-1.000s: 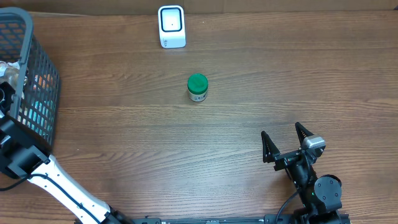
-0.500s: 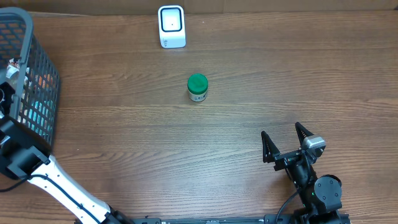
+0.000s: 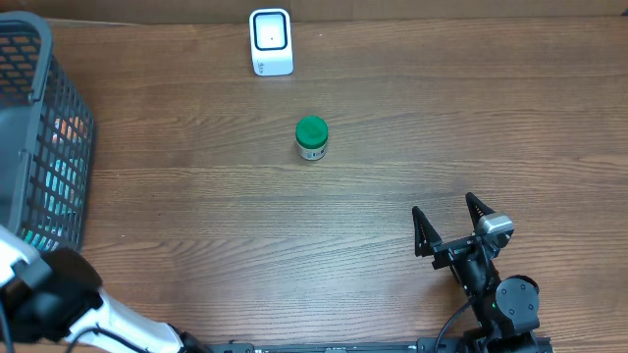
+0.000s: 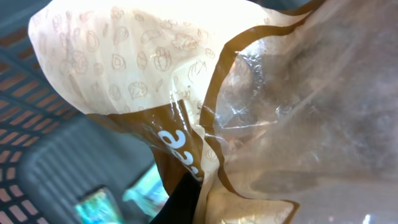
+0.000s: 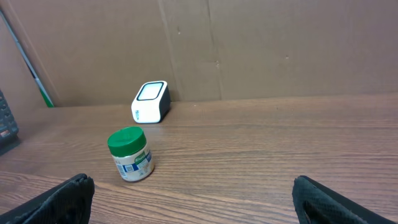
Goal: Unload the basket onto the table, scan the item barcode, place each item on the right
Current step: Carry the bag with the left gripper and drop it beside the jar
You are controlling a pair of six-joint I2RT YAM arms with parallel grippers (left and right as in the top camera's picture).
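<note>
The left end effector point(image 4: 186, 194) has just clamped shut on a tan-and-clear bag point(image 4: 155, 93), and its arm has swung up over the basket point(image 3: 59, 147) at the left. The pick looks made, and the scanner point(image 3: 271, 42) at the desk's point(image 3: 442, 118) far edge comes next. The right end effector point(image 3: 446, 224) waits near right, jaws apart, with a jar point(image 3: 311, 138) mid-desk.

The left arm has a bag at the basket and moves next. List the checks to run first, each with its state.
1. Left gripper shut on bag: ok, bag fills the wrist view.
2. Barcode on bag found: cannot tell, none showing.
3. Bag clear of basket: cannot tell, mesh shows behind it.
4. Scanner upright, unblocked: ok.
5. Jar apart from scanner: ok.
6. Right gripper open, parked aside: ok.
</note>
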